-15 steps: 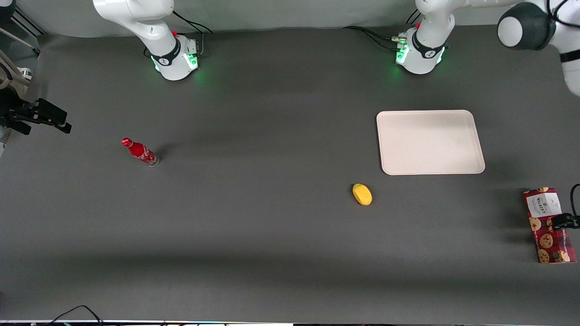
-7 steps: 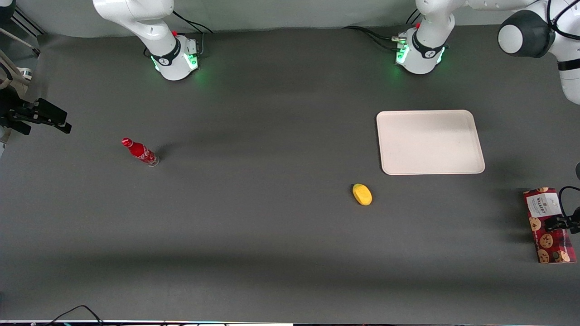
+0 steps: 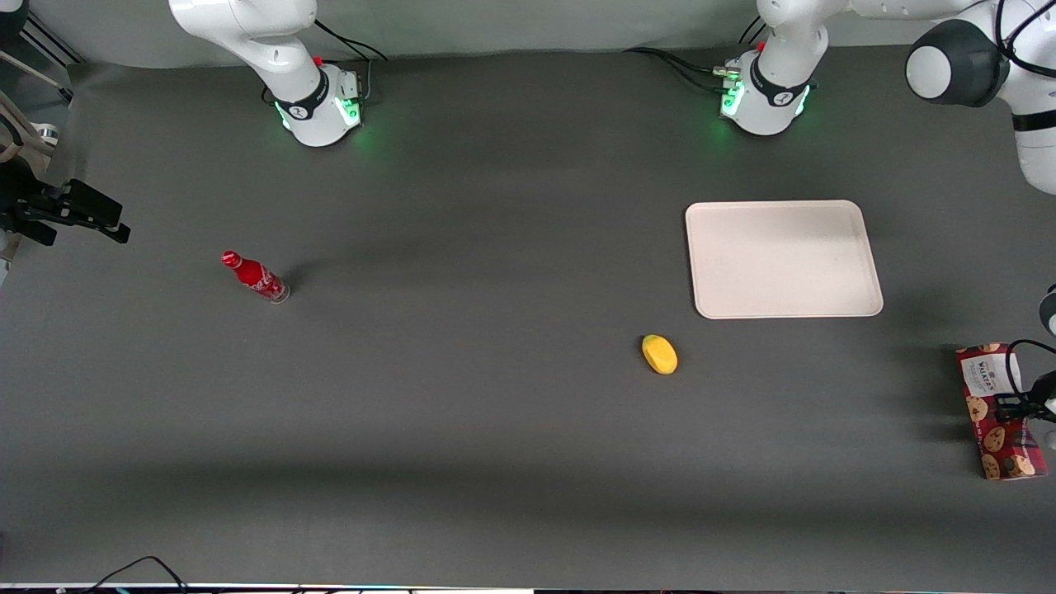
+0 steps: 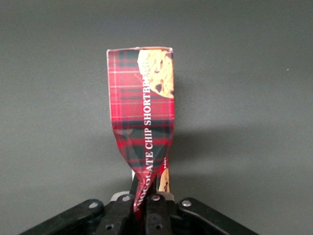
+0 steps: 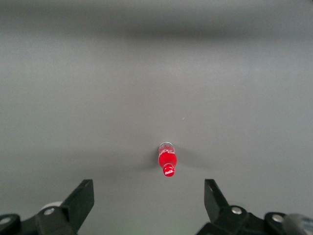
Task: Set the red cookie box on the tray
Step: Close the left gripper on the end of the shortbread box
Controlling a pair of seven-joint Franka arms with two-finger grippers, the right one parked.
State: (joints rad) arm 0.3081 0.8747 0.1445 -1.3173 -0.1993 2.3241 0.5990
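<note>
Jaws: mine, the gripper point(image 4: 145, 198), clenched on the box point(image 4: 144, 115), pinching its cardboard so its sides crease inward.
Box: red tartan, at the working arm's end of the tabletop point(image 3: 495, 429), seen there as the box point(image 3: 994, 408) with the gripper point(image 3: 1021, 406) over its middle.
Tray point(image 3: 782, 258): cream-white, apart from the box, farther from the front camera.
Lemon point(image 3: 659, 354): yellow, just nearer the camera than the tray.
Bottle point(image 3: 254, 276): red, toward the parked arm's end.

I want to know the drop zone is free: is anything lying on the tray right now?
Nothing lies on the tray; its whole cream surface shows bare. The red cookie box is nearer the front camera, at the working arm's end of the table, pinched by the gripper.
</note>
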